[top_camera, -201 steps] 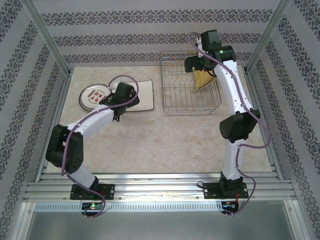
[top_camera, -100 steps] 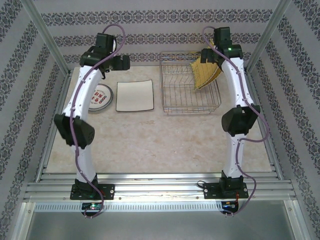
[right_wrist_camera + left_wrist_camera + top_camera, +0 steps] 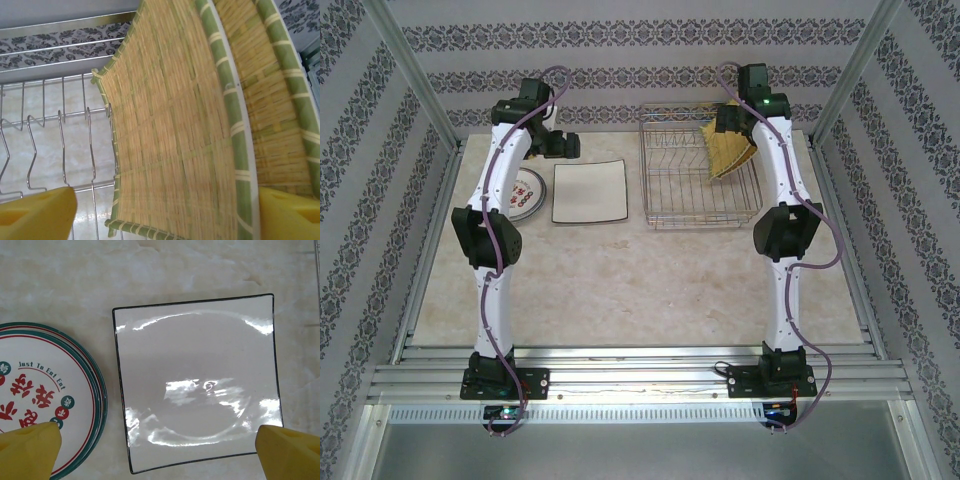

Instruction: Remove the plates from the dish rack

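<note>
Well, my left tool (image 3: pixel 159 451) hangs released above the white square plate (image 3: pixel 197 380), flat on the surface (image 3: pixel 150 270) beside the stacked round plates (image 3: pixel 45 385). My right tool (image 3: pixel 160 212), jaws spread wide, is at the yellow plates (image 3: pixel 170 125) leaning in the far right corner of the dish rack (image 3: pixel 685 190).
</note>
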Robot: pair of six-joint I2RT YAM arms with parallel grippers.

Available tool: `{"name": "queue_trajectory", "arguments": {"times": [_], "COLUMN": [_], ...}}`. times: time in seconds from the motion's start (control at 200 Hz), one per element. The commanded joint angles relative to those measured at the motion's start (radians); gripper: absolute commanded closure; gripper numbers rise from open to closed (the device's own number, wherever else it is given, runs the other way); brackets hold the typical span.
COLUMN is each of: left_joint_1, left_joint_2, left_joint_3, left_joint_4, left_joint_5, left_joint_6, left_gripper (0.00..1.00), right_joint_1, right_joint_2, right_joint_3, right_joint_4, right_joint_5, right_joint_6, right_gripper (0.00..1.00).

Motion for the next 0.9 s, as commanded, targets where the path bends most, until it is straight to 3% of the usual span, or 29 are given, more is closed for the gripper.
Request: {"name": "queue_trajectory", "arguments": {"times": [0.0,0.894], "left_joint_1": [0.019,0.021], "left_joint_2": [-0.003,-0.034], "left_joint_3": [0.027,0.018], "left_joint_4": [-0.028,-0.032], "left_joint_5": [0.014,0.030], "left_joint_6": [0.019,0.015], "left_gripper": [0.00,0.00], "right_joint_1": [-0.001,0.037], "right_joint_2": [0.042,-0.015], "right_joint_3": [0.038,0.051], "right_joint_4": [0.000,0.026], "right_joint_5": [-0.040,0.055], "right_joint_6": [0.032,0.104], "right_gripper": [0.18,0.99]}}
